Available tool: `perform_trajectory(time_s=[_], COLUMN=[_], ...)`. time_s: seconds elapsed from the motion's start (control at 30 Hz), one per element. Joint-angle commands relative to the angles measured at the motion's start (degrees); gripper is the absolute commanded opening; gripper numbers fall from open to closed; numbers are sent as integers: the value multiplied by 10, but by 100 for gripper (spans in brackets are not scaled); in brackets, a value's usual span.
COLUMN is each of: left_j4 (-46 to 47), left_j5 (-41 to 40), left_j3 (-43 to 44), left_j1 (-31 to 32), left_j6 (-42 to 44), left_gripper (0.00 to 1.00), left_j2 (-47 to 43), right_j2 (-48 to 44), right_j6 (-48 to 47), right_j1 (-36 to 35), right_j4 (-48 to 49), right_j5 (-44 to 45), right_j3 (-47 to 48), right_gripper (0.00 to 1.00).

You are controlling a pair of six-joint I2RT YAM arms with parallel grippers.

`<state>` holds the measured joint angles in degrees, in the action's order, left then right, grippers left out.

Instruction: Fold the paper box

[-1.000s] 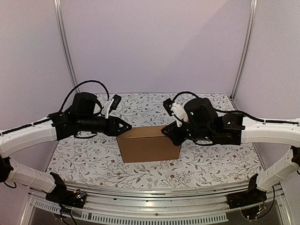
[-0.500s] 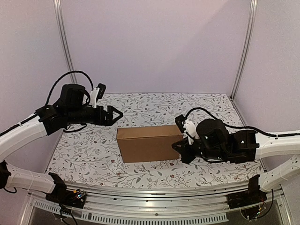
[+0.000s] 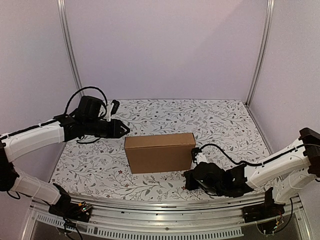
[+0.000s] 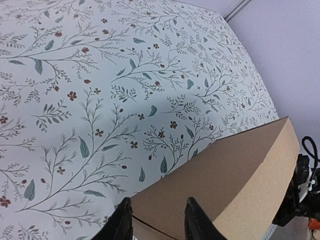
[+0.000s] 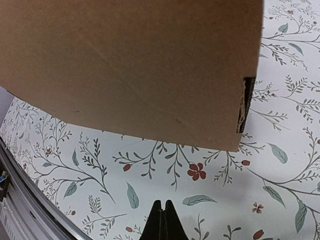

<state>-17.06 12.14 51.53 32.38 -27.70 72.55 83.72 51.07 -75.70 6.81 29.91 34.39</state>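
The paper box (image 3: 160, 152), a plain brown corrugated cardboard block folded shut, sits on the white tablecloth printed with leafy sprigs (image 3: 225, 120). Its long front face is turned toward my arm bases.

My left arm reaches in from the left of the box with its white forearm sloping up and its black wrist raised. My left gripper (image 3: 125, 131) points at the box's top left corner from just beside it. In the left wrist view its two black fingers (image 4: 122, 220) stand apart with that corner showing in the gap. They grasp nothing, and I cannot tell whether they touch the cardboard.

My right arm lies low, stretched in from the right of the box, its wrist down close to the cloth. My right gripper (image 3: 189, 179) sits just in front of the box's near right corner. In the right wrist view its fingers are pressed together on nothing, aimed at the box's lower edge. A dark slit with a raw corrugated edge shows at that corner.
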Motion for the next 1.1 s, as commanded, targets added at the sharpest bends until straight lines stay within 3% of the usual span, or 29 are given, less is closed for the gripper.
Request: perform_trajectory(time_s=[0.0,0.27,0.57,0.83,1.07], left_j4=[19,20,17,6,-5], left_j5=[25,67,111,116,101], left_j3=[1,-5,-25,-45,-60], left_j1=[-9,-8,5,34,63], left_j6=[-2,-11,-35,-47,-48], left_gripper=[28,18,11,6,6], left_j2=[13,22,10,-15,-52], right_j2=[50,93,140,179,212], right_j6=[80,88,53,-12,-100], right_j1=[-3,2,52,112,162], right_j4=[81,86,87,87,70], right_j5=[42,99,72,-2,-121], right_j3=[1,53,116,179,209], right_gripper=[0,0,0,0,0])
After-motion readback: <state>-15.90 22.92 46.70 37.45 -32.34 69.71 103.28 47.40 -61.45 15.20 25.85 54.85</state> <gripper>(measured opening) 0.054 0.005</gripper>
